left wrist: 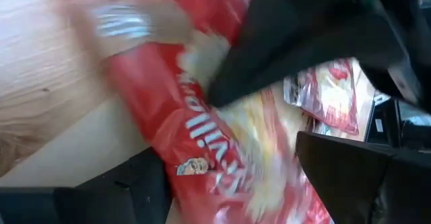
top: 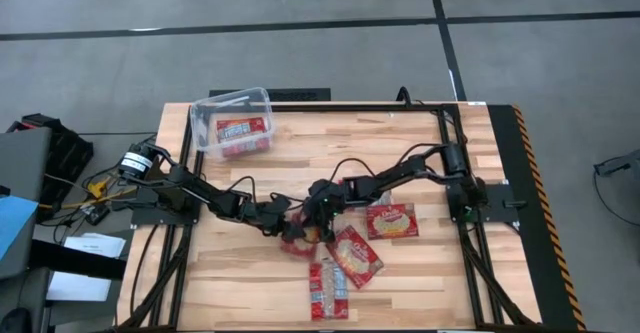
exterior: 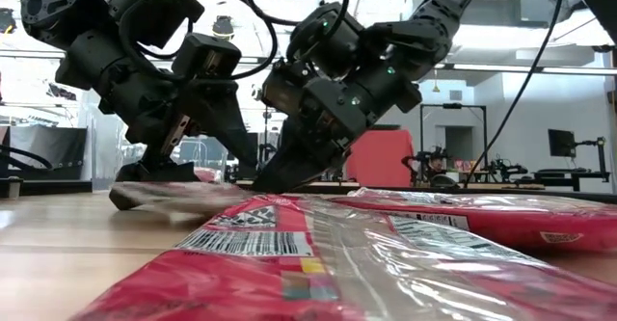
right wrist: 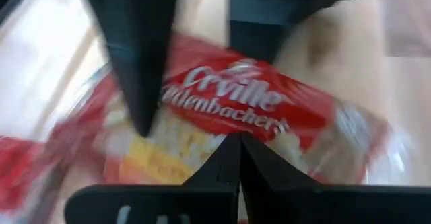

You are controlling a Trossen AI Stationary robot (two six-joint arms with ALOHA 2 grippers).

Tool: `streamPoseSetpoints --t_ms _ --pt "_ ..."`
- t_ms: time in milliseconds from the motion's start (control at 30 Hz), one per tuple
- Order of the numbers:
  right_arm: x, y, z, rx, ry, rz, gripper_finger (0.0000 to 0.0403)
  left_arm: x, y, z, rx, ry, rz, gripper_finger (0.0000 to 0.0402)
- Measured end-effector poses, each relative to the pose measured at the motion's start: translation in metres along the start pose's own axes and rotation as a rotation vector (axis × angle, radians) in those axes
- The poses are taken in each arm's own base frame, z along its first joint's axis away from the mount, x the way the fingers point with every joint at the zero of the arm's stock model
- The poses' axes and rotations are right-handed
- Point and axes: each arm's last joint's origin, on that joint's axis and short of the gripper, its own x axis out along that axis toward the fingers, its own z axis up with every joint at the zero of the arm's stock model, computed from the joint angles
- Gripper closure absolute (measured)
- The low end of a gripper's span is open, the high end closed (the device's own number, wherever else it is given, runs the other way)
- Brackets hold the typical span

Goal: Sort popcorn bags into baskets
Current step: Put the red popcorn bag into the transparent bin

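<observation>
Near the desk's [top: 240, 273] front-centre, the right hand grips 1 popcorn bag [top: 298, 241]; the left hand [top: 285, 216] is open beside it. Best: only 1 grips when lifting toward the tub [top: 232, 123].

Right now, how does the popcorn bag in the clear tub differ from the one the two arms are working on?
The bag in the tub sits inside the clear tub at the table's far left corner; the bag between the arms is out on the bare wood near the middle. The tub bag is untouched; the middle one has the left gripper and right gripper right at it. Both are red packets.
</observation>
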Motion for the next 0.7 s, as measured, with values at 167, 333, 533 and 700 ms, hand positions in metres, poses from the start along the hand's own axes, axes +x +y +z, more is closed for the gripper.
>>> streamPoseSetpoints --t_ms 167,333,533,700 --pt "-0.002 -0.010 0.000 0.014 0.002 -0.015 0.0388 0.000 0.000 -0.001 0.020 0.018 0.000 0.0116" --pt "-0.006 -0.009 0.002 0.024 -0.003 -0.012 0.0378 0.000 0.001 -0.001 0.012 0.002 0.018 0.0137" --pt "-0.027 -0.008 0.014 0.010 0.005 -0.037 0.0380 0.000 0.001 0.001 -0.030 -0.074 0.037 0.0215" --pt "-0.051 -0.007 0.030 -0.008 -0.017 -0.047 0.0390 0.000 0.003 0.003 -0.060 -0.150 0.069 0.0277"
